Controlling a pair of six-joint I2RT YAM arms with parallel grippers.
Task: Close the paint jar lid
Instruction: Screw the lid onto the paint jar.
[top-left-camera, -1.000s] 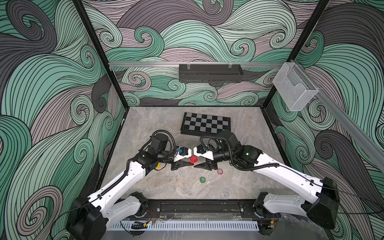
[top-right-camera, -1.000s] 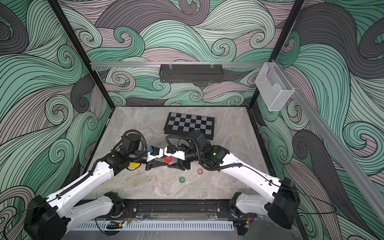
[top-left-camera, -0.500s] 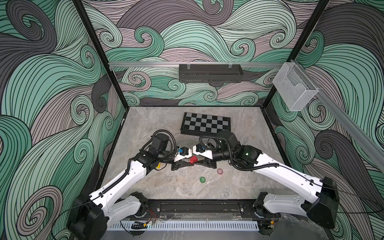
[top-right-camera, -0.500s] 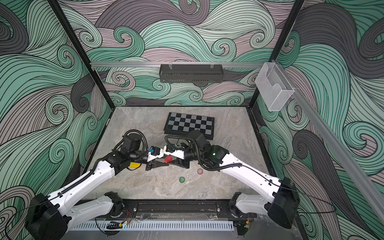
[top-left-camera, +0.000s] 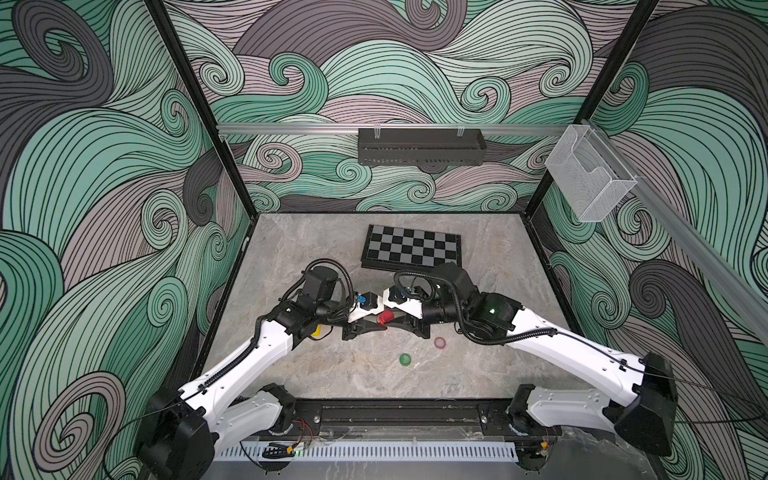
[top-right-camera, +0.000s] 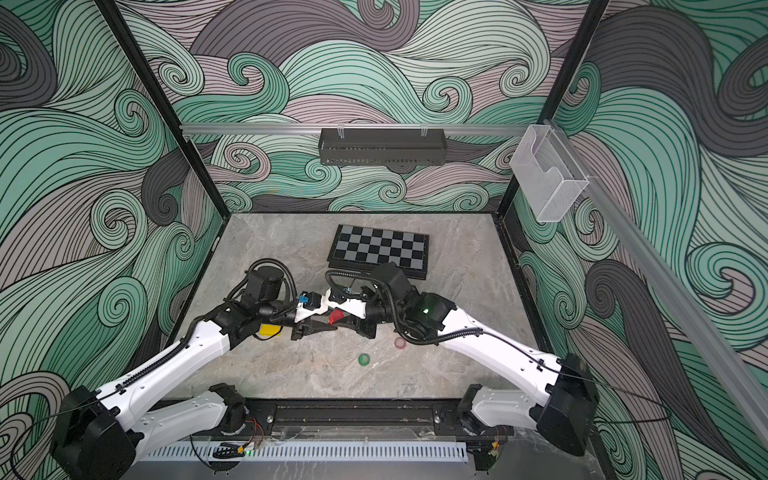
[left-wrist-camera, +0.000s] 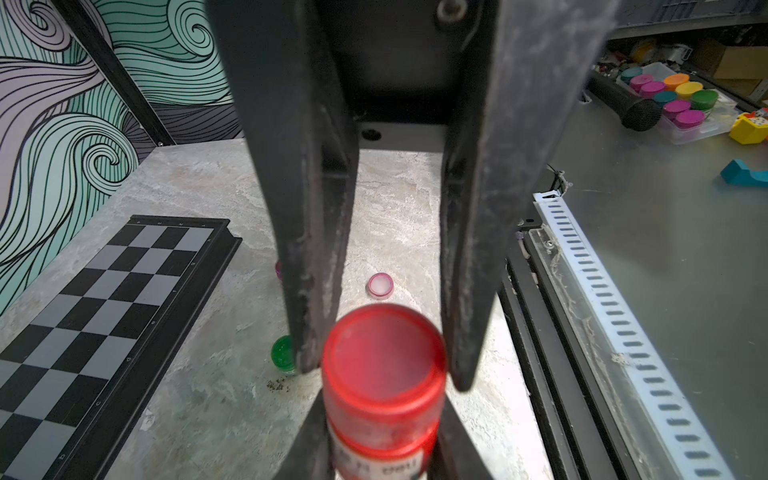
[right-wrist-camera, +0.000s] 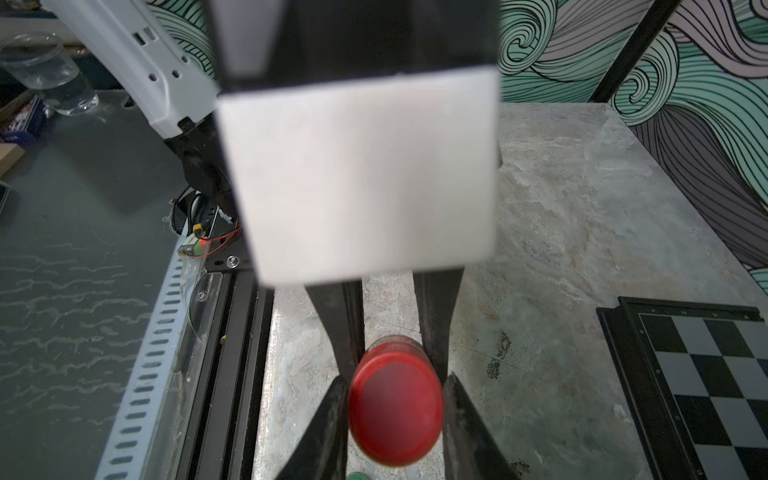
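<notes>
Near the middle of the grey marbled stone counter (top-left-camera: 332, 374), the two arms meet tip to tip at a small red plastic paint jar (left-wrist-camera: 382, 436). The left gripper (top-left-camera: 379, 326) is closed on the jar's body, one finger on each side just under the lid, with the printed label showing between them in the left wrist view. The round red lid (left-wrist-camera: 384, 353) sits on top of the jar. The right gripper (right-wrist-camera: 395, 384) comes from the opposite side and is drawn in around that lid. Its two black fingers (left-wrist-camera: 309, 249) press against the lid's rim on either side, with no gap visible in either wrist view. Both wrist cameras look down onto the lid's flat top, and the jar is held at a tilt. Its base is clear of the counter.

A small green round cap (top-left-camera: 405, 359) and a small pink round cap (top-left-camera: 439, 342) lie on the counter nearer the front edge, apart from both grippers. A folded black-and-grey chessboard (top-left-camera: 411, 252) lies behind the arms.
</notes>
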